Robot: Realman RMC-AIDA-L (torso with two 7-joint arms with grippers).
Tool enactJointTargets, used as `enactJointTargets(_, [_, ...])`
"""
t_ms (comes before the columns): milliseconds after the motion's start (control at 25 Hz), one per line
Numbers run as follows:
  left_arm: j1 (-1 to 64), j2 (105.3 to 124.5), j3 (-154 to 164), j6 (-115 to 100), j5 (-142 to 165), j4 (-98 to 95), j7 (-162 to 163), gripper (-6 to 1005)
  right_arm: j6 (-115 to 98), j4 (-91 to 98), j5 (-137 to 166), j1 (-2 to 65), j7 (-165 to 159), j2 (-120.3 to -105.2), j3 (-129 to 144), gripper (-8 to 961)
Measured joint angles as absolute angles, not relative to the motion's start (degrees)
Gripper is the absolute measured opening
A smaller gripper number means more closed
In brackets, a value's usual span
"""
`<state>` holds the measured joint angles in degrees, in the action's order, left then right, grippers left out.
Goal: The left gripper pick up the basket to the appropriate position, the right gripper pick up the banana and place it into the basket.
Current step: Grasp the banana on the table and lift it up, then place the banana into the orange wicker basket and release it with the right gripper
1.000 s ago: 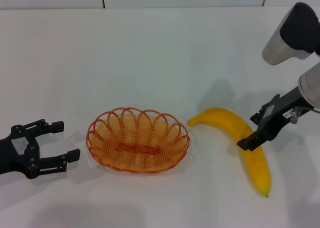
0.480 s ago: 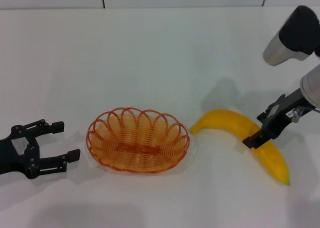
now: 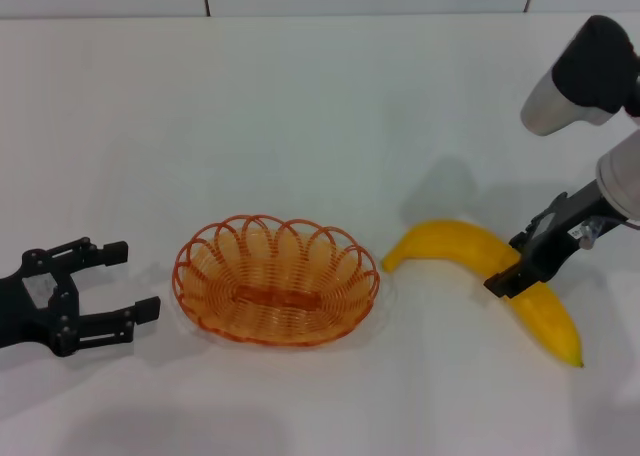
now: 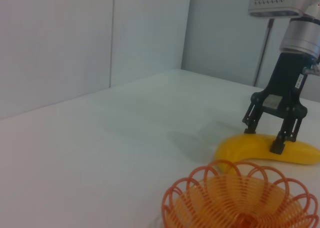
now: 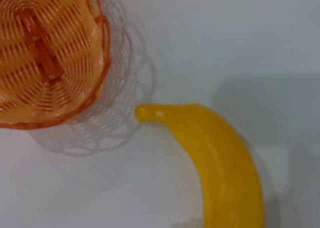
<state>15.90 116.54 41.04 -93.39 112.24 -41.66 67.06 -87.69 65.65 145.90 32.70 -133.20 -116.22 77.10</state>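
Observation:
The orange wire basket (image 3: 276, 338) sits on the white table at centre front; it also shows in the left wrist view (image 4: 240, 198) and the right wrist view (image 5: 50, 53). The yellow banana (image 3: 450, 241) lies on the table just right of the basket, stem end near the basket's rim. My right gripper (image 3: 515, 271) comes down onto the banana's middle with one finger on each side, still open, as the left wrist view (image 4: 263, 139) shows. My left gripper (image 3: 132, 279) is open and empty, a short way left of the basket.
The white table (image 3: 300, 116) stretches back to a wall seam at the far edge. The banana's dark tip (image 3: 577, 362) points toward the front right. No other objects are in view.
The banana has swung round on the table: its tip end moved right and away from the front edge. My right gripper shifted slightly right with it. The left gripper and basket have not moved.

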Motion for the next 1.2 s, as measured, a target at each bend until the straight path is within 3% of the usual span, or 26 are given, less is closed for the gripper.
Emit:
enactJointTargets(120, [15.9,116.54,41.0,-93.4,112.2,-41.7,67.1,868,-87.8,65.6,145.7,32.7,-133.2,-116.33,77.2,757])
enactJointTargets(560, [15.7,116.54,41.0,-93.3,112.1,-41.7,67.1,868,-87.8,66.5,143.2,32.4,-133.2,-116.39,77.3,522])
enactJointTargets(680, [15.5,116.54,41.0,-93.3,112.0,-41.7,67.0,869,-88.0,67.1,142.9,32.3,-133.2,-116.3,77.1,499])
enactJointTargets(1200, [15.5,116.54,39.7,-93.7,112.4,-41.7,66.8,868,-93.8,79.6,134.2,33.3,-131.3,-116.07,77.3,536])
